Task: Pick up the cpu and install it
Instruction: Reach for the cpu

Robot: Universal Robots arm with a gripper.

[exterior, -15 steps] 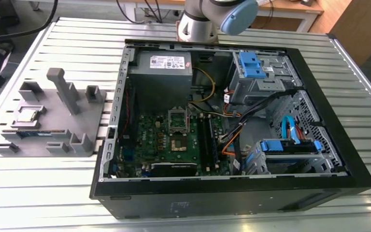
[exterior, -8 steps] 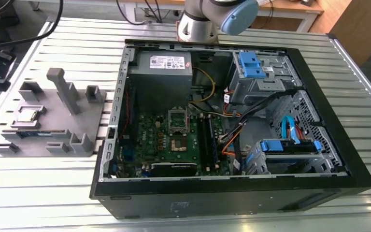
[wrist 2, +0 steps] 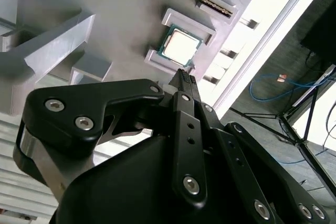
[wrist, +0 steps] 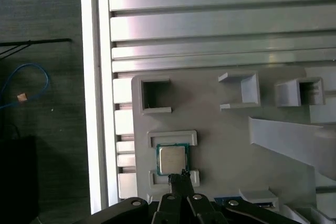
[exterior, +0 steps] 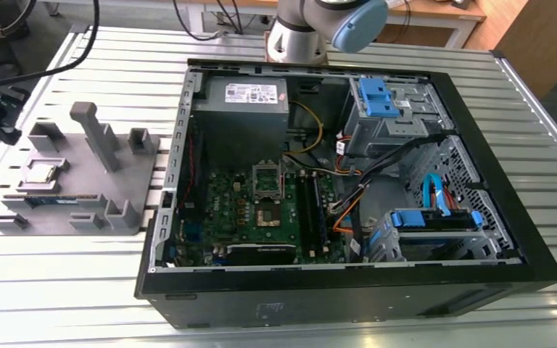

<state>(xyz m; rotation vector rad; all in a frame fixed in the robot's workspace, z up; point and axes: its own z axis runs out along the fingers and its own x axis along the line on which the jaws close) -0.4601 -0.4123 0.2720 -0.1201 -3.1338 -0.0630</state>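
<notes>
Hovering closed, tool [wrist: 181,174] overlaps one cpu [wrist: 172,159] edge.

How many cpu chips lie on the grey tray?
1. The cpu lies in a square seat of the grey tray, at the exterior view's left; in both wrist views it is just ahead of the gripper. None seems hidden.

The cpu [wrist: 172,159] lies in a grey holder [wrist: 220,142] recess, closed jaws just beside it.
</notes>
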